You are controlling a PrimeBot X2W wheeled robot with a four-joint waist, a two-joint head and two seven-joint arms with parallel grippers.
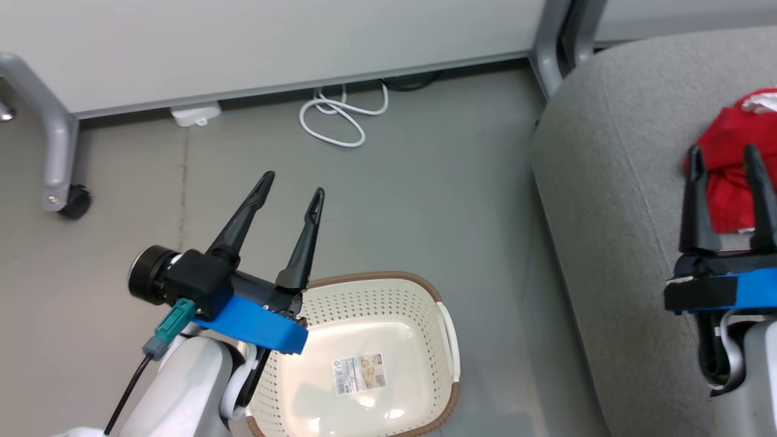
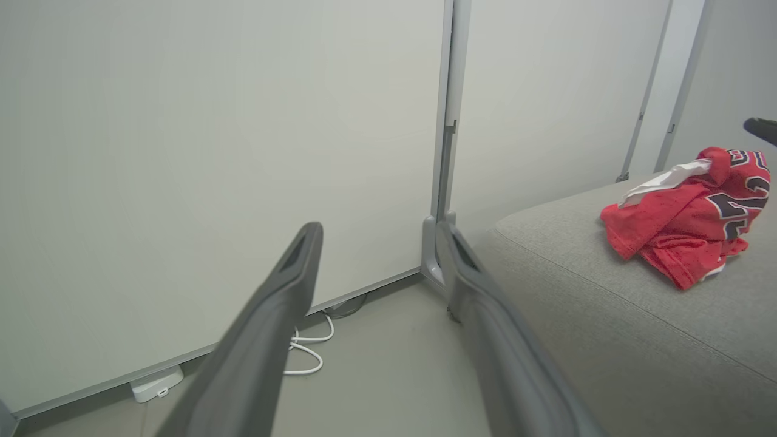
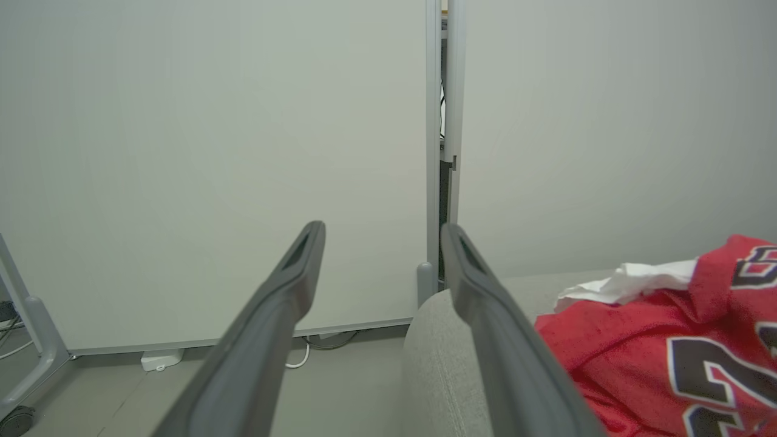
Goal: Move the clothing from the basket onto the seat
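On the grey seat [image 1: 607,182] at 3 o'clock, the clothing [image 1: 734,127] is lying bunched, frame-cropped; my left gripper [image 1: 292,184] and right gripper [image 1: 723,152] are gaping, empty.

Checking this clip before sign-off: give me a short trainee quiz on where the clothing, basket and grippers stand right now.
1. True or false: the basket shows nothing inside but a label.
2. Where does the clothing lie? A: on the floor. B: on the seat. C: in the basket.
3. Fill in: the left gripper and the right gripper both stand ____, holding nothing.

Key: 1 true; 2 B; 3 open.
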